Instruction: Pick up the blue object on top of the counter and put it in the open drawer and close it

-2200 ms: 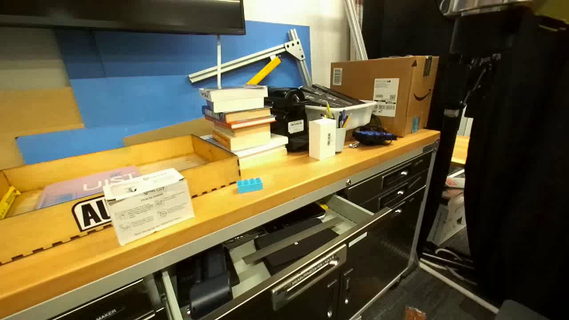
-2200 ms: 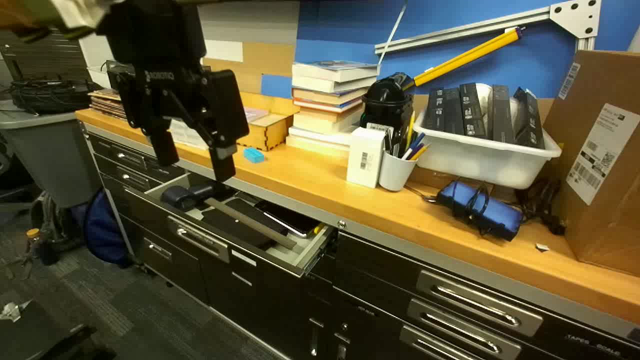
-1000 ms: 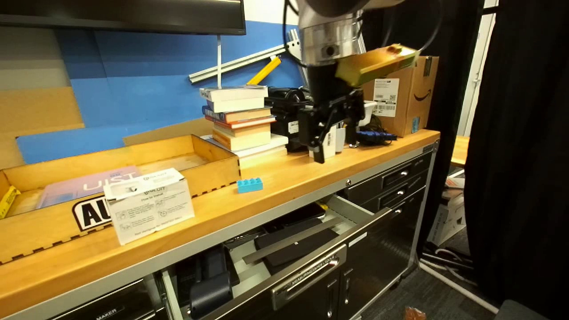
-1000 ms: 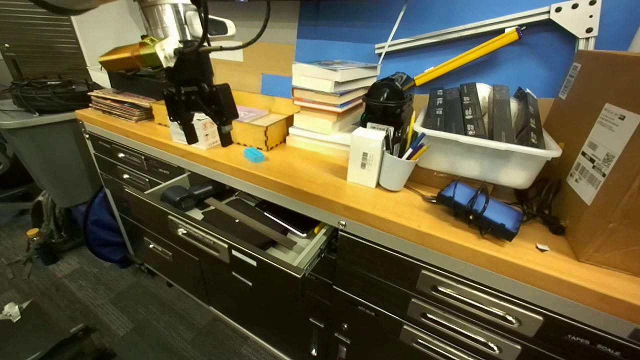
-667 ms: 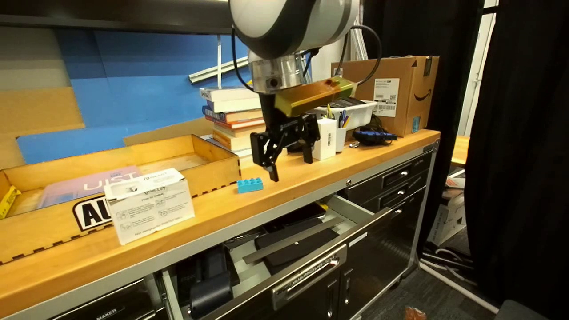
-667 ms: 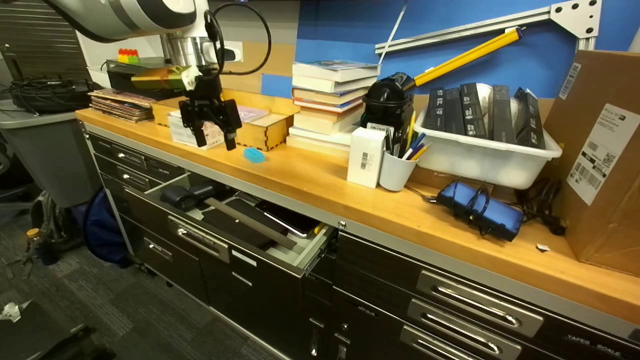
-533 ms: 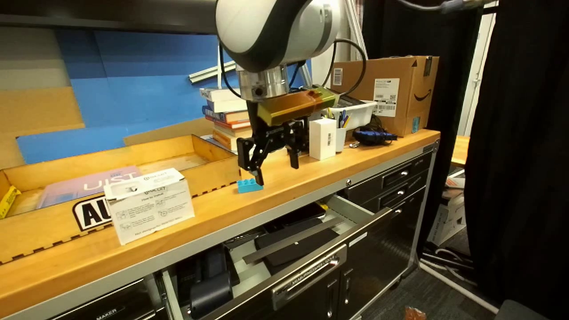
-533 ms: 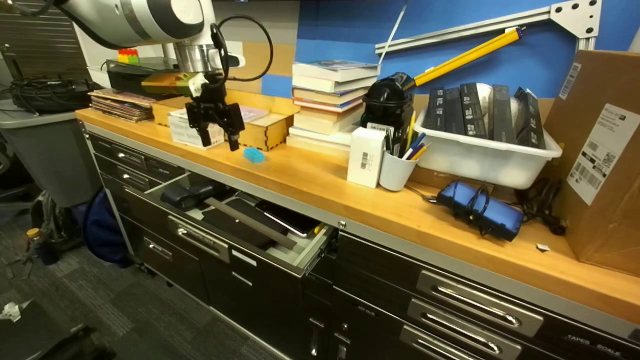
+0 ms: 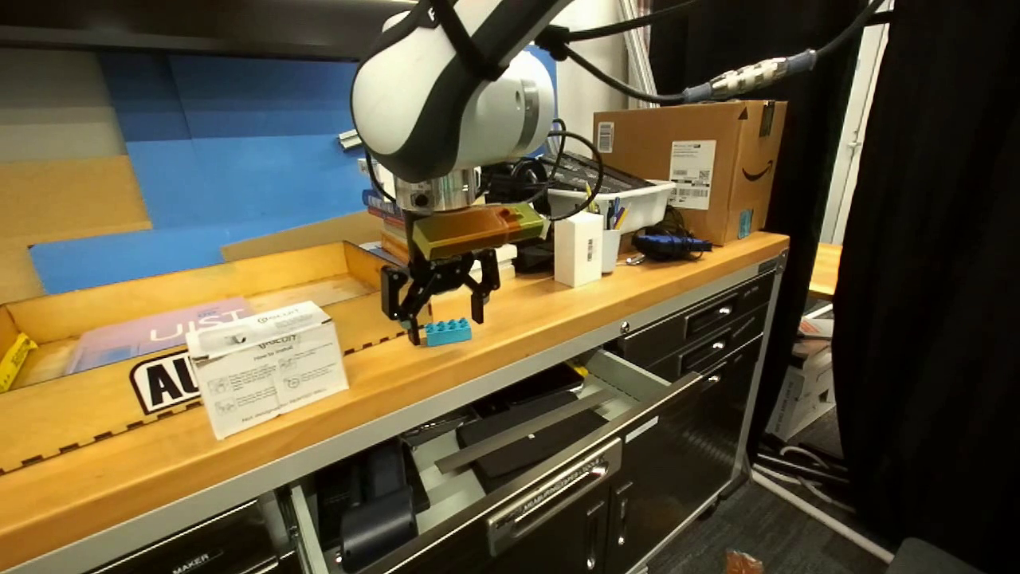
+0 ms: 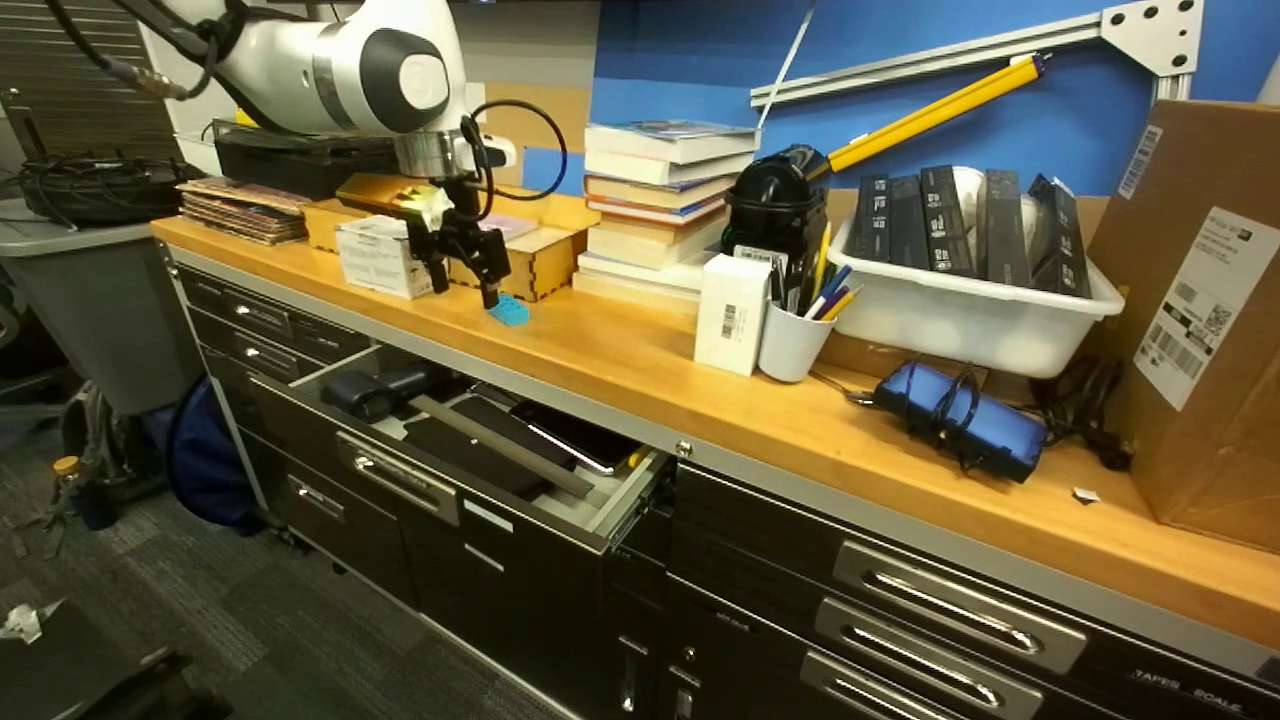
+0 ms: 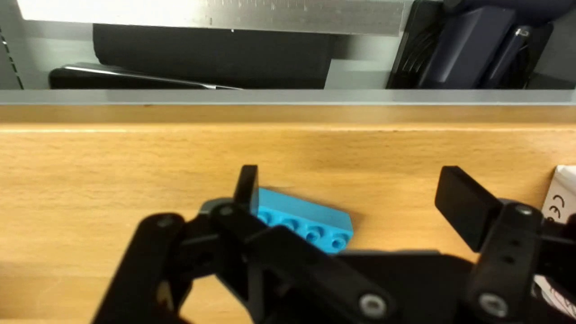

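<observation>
The blue block (image 11: pixel 306 216) sits on the counter (image 11: pixel 135 180). In the wrist view the gripper (image 11: pixel 355 195), partly blurred, hides the block's left end and some of its lower edge, and in an exterior view a fingertip (image 10: pixel 489 297) overlaps its corner. I can't tell whether that finger touches it. The jaws are spread wide, released, the other finger (image 11: pixel 465 204) well clear of the block. The counter's thick front edge lies between the block and the pulled-out drawer (image 10: pixel 628 500). In there, a metal strip (image 11: pixel 211 15) lies across a flat black thing (image 11: pixel 211 58), and a dark device (image 11: pixel 468 49) is cut off at the top of the wrist view. Just beside the block is the corner of a shallow wooden tray (image 9: pixel 362 319); a white carton (image 9: pixel 271 379) stands near, cut off in the wrist view. In an exterior view the arm (image 9: pixel 446 104) covers most of a stack of books (image 9: pixel 387 214)
</observation>
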